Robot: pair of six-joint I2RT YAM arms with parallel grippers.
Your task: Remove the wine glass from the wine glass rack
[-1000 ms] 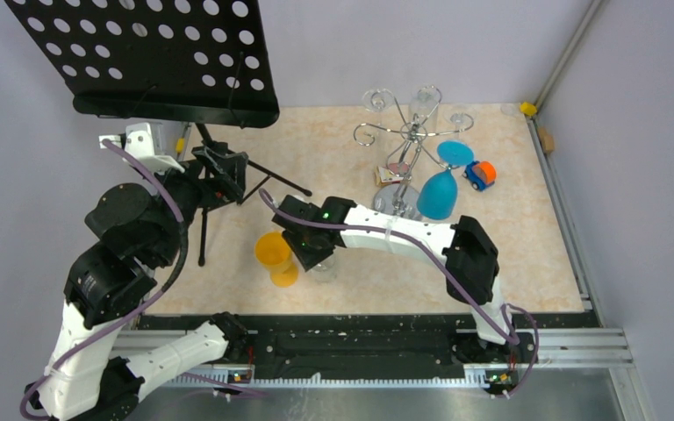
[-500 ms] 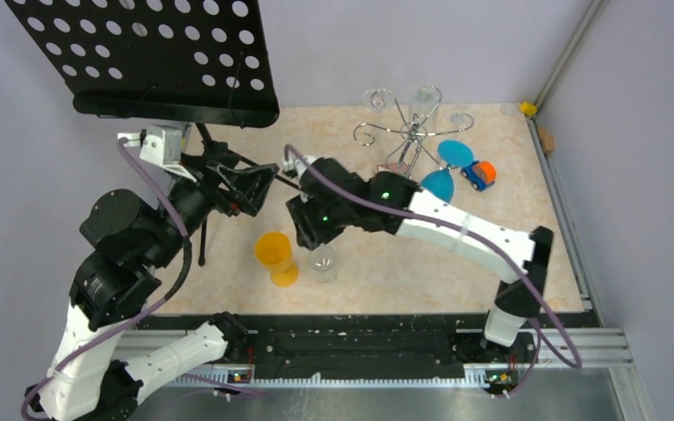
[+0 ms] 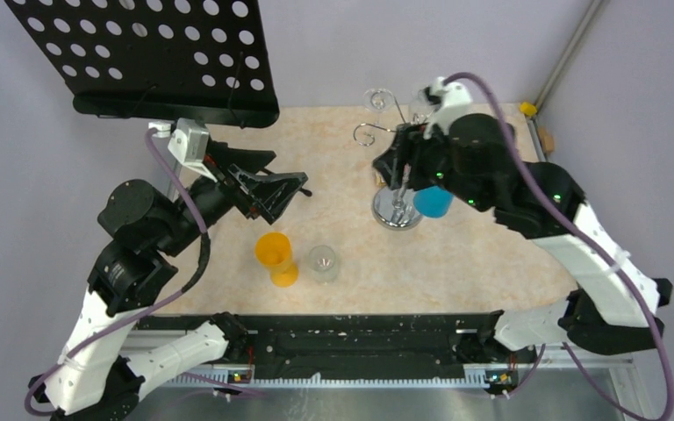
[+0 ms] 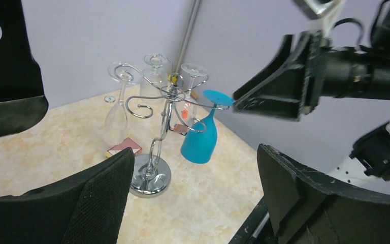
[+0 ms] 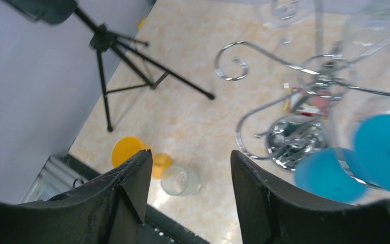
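Note:
The wine glass rack (image 3: 397,213) stands on its chrome disc base at the back right of the table. A blue wine glass (image 3: 433,202) hangs upside down from one of its curled arms. Clear glasses (image 4: 117,109) hang from other arms. My right gripper (image 3: 397,167) hovers high over the rack, open and empty. In its wrist view the blue wine glass (image 5: 330,175) and rack base (image 5: 297,142) lie to the right of the right gripper (image 5: 189,157). My left gripper (image 3: 272,189) is open at mid-left, facing the rack (image 4: 150,175) and blue glass (image 4: 200,142) from a distance.
A clear glass (image 3: 323,261) and a yellow glass (image 3: 276,257) stand at the front centre. A black tripod music stand (image 3: 140,53) fills the back left, its legs (image 5: 106,46) spread on the table. A small red-and-white box (image 4: 124,147) lies by the rack base.
My right arm has swung from the clear glass at the front centre up to the rack, its jaws widening. The left gripper has drifted right.

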